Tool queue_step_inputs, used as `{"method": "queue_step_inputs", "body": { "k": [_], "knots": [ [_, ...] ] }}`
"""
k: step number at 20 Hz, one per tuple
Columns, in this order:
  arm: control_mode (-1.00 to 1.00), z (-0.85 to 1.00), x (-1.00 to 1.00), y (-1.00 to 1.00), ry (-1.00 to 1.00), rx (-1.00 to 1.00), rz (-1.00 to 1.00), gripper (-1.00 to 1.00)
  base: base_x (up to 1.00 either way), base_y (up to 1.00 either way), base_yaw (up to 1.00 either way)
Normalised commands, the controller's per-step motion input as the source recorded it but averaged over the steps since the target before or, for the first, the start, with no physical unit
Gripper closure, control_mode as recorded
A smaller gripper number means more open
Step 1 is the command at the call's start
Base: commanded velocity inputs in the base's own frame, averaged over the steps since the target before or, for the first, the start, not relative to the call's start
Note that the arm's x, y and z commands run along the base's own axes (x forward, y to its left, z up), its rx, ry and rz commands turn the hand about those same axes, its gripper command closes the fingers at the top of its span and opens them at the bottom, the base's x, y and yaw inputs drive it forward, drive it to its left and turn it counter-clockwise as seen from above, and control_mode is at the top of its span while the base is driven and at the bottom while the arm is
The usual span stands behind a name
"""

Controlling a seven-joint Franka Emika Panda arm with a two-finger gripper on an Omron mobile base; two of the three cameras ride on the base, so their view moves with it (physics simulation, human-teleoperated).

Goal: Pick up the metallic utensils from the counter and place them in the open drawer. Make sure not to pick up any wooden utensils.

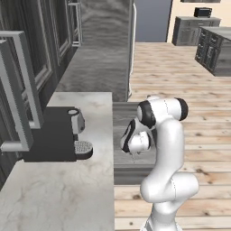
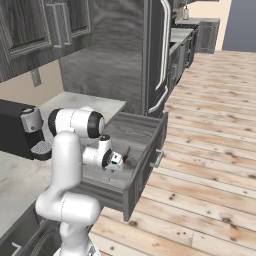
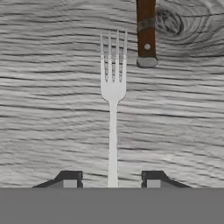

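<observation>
Two metal utensils are lying in the open drawer (image 2: pixel 145 145): the fork (image 3: pixel 113 87) flat between the tool's (image 3: pixel 111 179) parted tips, released, and the knife (image 3: pixel 146 33) just beside its prongs. Judging by this, the placing is nearly finishing.

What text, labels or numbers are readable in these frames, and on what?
None readable.
Coffee machine: no label or brand visible.
Drawer: plain front, no markings.
Fork and knife handle: no stamp or engraving visible.
Arm: plain white, no logo visible.
</observation>
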Motion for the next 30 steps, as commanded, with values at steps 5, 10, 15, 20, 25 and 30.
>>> {"method": "queue_step_inputs", "body": {
  "k": [5, 10, 15, 20, 25, 30],
  "knots": [
    [-1.0, 0.08, 0.02, 0.0, 0.1, -0.01, 0.0, -1.0, 0.0, 0.0, 0.0],
    [-1.0, 0.83, -0.1, 0.0, 0.02, -0.01, -0.03, -1.0, 0.0, 0.0, 0.0],
    [-1.0, 1.0, -0.29, 0.0, 0.0, 0.0, -0.03, -1.0, 0.0, 0.0, 0.0],
    [-1.0, 1.0, -0.58, 0.0, 0.0, 0.0, -0.03, -1.0, 0.0, 0.0, 0.0],
    [-1.0, 1.0, -0.79, 0.0, -0.04, 0.0, -0.04, -1.0, 0.0, 0.0, 0.0],
    [-1.0, 1.0, -0.7, 0.0, -0.17, 0.0, 0.0, -1.0, 0.0, 0.0, 0.0]
  ]
}}
